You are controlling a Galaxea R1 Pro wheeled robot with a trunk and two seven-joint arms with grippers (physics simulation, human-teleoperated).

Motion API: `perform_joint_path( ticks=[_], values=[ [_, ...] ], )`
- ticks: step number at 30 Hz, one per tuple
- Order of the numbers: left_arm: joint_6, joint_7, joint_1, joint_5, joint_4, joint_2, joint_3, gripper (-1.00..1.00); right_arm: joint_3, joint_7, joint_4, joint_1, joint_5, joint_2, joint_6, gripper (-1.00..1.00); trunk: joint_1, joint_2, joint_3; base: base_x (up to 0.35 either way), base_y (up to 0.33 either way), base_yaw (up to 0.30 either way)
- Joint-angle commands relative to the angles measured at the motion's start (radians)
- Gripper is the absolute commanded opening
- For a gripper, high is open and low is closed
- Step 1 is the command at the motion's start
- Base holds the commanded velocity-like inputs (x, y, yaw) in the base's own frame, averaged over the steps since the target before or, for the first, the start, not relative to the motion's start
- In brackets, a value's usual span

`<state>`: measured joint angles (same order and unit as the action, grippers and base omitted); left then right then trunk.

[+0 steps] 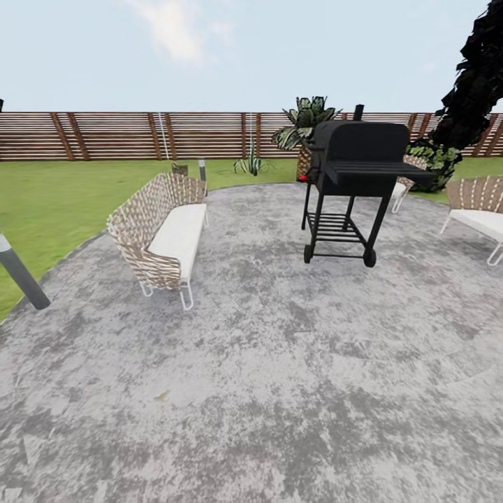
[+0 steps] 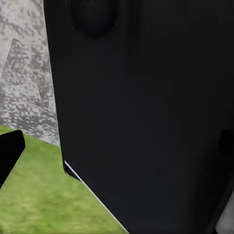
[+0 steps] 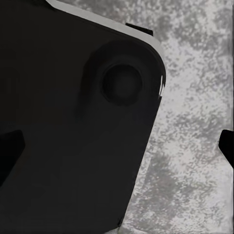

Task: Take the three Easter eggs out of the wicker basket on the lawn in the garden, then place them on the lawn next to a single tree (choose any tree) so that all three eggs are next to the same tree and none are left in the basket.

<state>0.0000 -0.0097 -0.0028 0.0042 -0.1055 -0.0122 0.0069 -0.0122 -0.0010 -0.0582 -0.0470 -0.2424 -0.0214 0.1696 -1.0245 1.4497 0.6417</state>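
The three Easter eggs are out of view. The lawn [image 1: 56,199] stretches left of and behind the grey stone patio [image 1: 279,363]. A small brown object [image 1: 180,168] stands on the grass behind the bench; it is too small to tell whether it is the wicker basket. Black shard-like foliage of a tree [image 1: 475,77] hangs at the upper right, its trunk hidden. In the left wrist view my left gripper [image 2: 117,151] is held against my dark body over patio and grass. My right gripper [image 3: 117,148] hangs over the patio. Both have their fingertips far apart and hold nothing.
A woven bench [image 1: 164,234] with a white cushion stands on the patio's left side. A black grill [image 1: 353,181] on wheels stands mid-right, a second seat [image 1: 482,209] at the right edge. A short lamp post [image 1: 21,272] leans at the left. A wooden fence [image 1: 140,136] closes the back.
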Motion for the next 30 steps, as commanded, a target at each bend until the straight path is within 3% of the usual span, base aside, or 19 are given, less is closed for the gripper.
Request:
perform_joint_path(
  ticks=[1,30],
  values=[
    [0.0,-0.001,0.0,0.0,0.0,0.0,0.001,1.0,0.0,0.0,0.0,-0.001,-0.008,0.0,0.004,1.0,-0.001,0.0,0.001,0.339,0.0,0.0],
    [0.0,-0.001,0.0,0.0,0.0,-0.002,-0.001,1.0,0.0,-0.001,0.0,-0.001,-0.012,-0.001,0.004,1.0,-0.001,0.0,0.001,0.339,0.0,0.0]
  ],
)
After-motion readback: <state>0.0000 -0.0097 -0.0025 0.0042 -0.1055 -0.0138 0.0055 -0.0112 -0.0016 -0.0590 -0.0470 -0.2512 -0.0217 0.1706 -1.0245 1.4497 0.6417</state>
